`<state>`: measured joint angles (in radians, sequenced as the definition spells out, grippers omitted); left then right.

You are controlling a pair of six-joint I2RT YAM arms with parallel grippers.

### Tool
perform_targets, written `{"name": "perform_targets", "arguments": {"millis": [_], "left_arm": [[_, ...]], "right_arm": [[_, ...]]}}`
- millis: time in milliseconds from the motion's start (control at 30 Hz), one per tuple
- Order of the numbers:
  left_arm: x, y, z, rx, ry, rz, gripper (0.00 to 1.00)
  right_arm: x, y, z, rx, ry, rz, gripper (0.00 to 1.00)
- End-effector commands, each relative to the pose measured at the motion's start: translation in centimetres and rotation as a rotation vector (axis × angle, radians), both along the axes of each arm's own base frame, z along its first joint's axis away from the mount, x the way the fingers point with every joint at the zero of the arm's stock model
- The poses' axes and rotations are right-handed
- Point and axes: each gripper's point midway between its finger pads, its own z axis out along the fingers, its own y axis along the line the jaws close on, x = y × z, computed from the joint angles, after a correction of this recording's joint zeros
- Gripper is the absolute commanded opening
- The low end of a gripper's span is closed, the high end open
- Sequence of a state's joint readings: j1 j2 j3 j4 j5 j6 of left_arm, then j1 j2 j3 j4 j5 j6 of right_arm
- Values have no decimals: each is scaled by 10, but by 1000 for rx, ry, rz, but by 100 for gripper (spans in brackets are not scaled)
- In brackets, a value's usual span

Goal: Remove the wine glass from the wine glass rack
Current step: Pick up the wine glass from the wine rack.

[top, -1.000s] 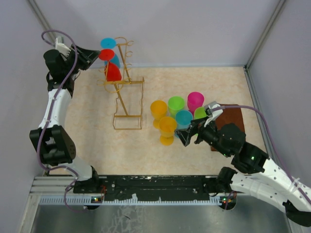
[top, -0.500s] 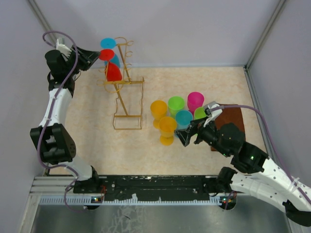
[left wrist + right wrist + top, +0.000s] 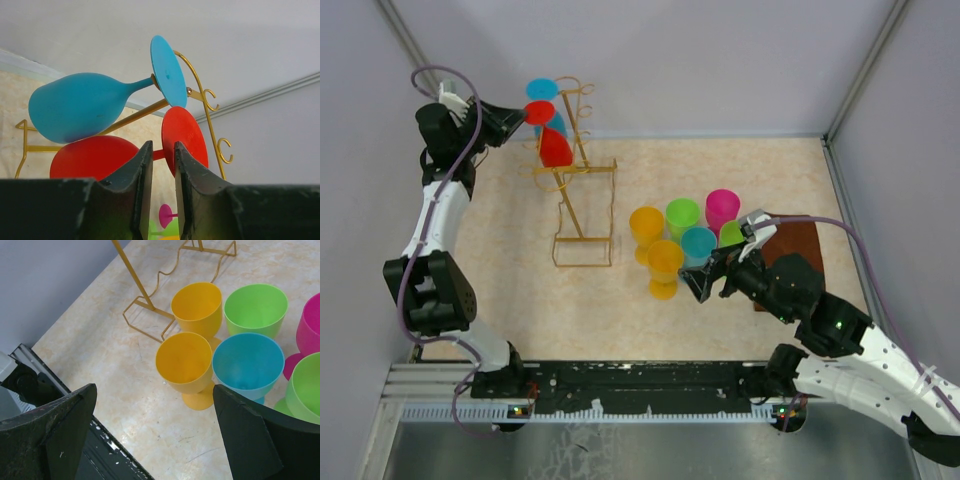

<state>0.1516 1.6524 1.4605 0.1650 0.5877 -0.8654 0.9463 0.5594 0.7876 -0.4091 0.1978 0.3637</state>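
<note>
Foot rim of red plastic wine glass (image 3: 92,159), hanging on golden wire rack (image 3: 200,93), sits between left gripper (image 3: 162,150)'s narrowed jaws; clamping unclear.

Beige marbled table (image 3: 520,290). It carries the wine glass rack (image 3: 582,264), six upright coloured glasses (image 3: 665,262) and a brown board (image 3: 805,240).
</note>
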Motion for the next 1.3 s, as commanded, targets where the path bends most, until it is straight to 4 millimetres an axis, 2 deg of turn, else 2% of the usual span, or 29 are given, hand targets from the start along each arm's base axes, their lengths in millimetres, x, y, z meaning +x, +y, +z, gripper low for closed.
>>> {"name": "perform_targets", "arguments": {"millis": [0,367,733,1067,1267], "left_arm": [[1,-6,6,-16,-13,-19,28],[-5,-8,12,-121,13,-9,7],[-9,-7,16,-229,88,17,2],[-11,1,36,-280,77,80,0],[-10,1,39,-276,65,81,0]], "right_arm": [[0,1,26,63,-38,-1,99],[1,0,25,63,-37,-6,99],[1,-3,25,61,-35,-18,99],[1,-4,25,66,-33,-22,99],[1,-3,24,61,-28,-23,99]]}}
